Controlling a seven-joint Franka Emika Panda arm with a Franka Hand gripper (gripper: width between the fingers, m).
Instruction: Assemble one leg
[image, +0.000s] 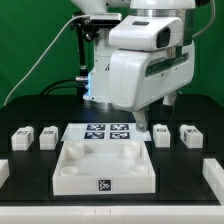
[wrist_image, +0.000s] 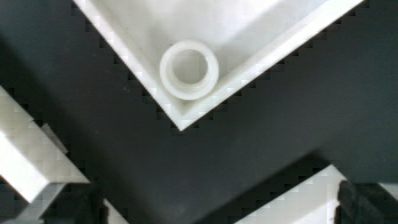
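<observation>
Near the worktop's (image: 30, 160) front edge you have the tray (image: 70, 180), one corner socket (wrist_image: 171, 70) under the wrist camera. Behind it lie the marker board (image: 108, 135) and the legs (image: 22, 139), two toward each side edge. The end effector (image: 165, 103) hovers above, spread and empty.

Pincer check, remote feed. The dark two-finger pincer (wrist_image: 199, 206) shows matte dark grey fingers (wrist_image: 352, 198), blurred, with squared ends. Directly above the pincer I see the glossy white rounded plastic wrist housing (image: 140, 72), crossed by a narrow dark seam (image: 150, 48). A grey rounded joint cap (image: 155, 10) sits higher still. To one side of the housing, above pincer level, is a blue indicator glow (image: 90, 88). A thin dark cable (image: 45, 55) runs behind, well apart from the pincer.
</observation>
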